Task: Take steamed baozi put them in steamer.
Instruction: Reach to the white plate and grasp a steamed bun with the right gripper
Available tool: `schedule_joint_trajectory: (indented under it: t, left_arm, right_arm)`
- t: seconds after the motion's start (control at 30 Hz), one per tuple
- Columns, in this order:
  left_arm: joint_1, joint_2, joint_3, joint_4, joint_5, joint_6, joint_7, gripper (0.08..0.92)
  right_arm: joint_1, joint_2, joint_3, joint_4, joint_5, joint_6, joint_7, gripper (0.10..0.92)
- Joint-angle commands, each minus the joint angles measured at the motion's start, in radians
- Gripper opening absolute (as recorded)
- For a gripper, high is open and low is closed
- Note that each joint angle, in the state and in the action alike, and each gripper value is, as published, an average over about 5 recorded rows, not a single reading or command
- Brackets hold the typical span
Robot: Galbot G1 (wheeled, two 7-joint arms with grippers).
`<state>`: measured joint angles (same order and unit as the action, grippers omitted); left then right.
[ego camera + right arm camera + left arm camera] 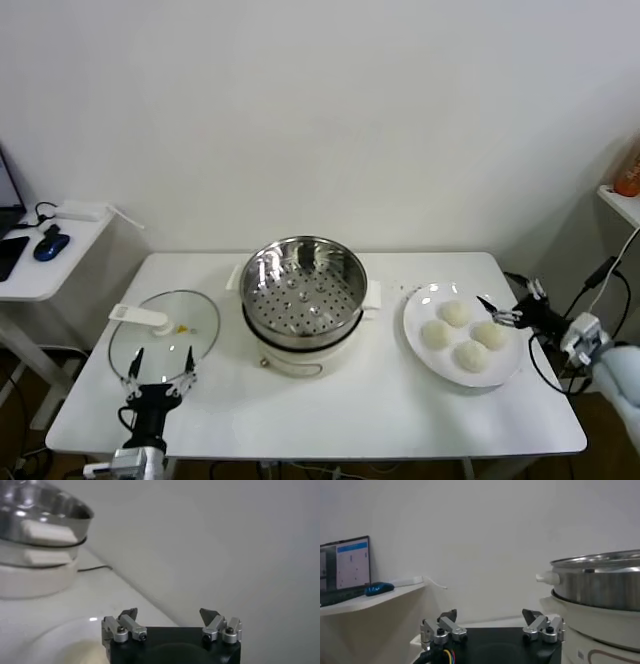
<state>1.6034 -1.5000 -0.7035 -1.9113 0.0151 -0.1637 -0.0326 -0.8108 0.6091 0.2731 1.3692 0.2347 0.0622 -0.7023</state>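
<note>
Four baozi (461, 335) lie clustered on a white plate (418, 310) at the right side of the table (370, 400), and none is in the steamer (303, 290) yet, whose perforated floor shows bare. The steamer stands at the table's middle, just beside the plate and to its left, so the task looks to be at its very start. The right gripper (504, 312) hangs at the plate's right rim with its fingers spread wide and nothing between them; it points inward, toward the buns. The nearest buns, the back one and the right-hand one of the cluster, lie close to the fingertips, so the coming reach is a short one inward and down over the plate, away from the table's right edge. The buns are round, with no long axis to line up on, so the jaws can likely close from any side; the neighbours sit close, though, and a finger coming down between two of them could nudge one. The right arm is plainly the nearer one. The left gripper (160, 372) waits at the front left of the table, fingers also apart and holding nothing, just at the near edge of the glass lid (163, 330) that lies flat there, well apart from the plate with the steamer between.
</note>
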Motion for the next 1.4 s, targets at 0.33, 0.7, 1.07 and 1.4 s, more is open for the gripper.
schedule_joint_trajectory:
  t: [0.33,0.7,1.07,1.4]
  left_arm:
    - [-0.008,0.019,-0.007,-0.013,0.001,0.029,-0.007,0.823]
    - [-0.019,0.011,0.001,-0.021,0.011,0.050,-0.006,0.823]
    - [-0.019,0.012,-0.007,-0.024,0.010,0.058,-0.006,0.823]
    - [-0.018,0.018,-0.011,-0.021,0.004,0.062,-0.007,0.823]
  right_arm:
    - [1.117,0.049,-1.227,-0.486,-0.231,0.117,-0.523,0.823]
    - [1.107,0.247,-1.296,-0.683,-0.316,0.147,-0.532,0.823]
    - [0.985,0.359,-1.180,-0.776,-0.358,0.121,-0.500,0.823]
    - [0.900,0.393,-1.075,-0.808,-0.378,0.095,-0.482,0.823]
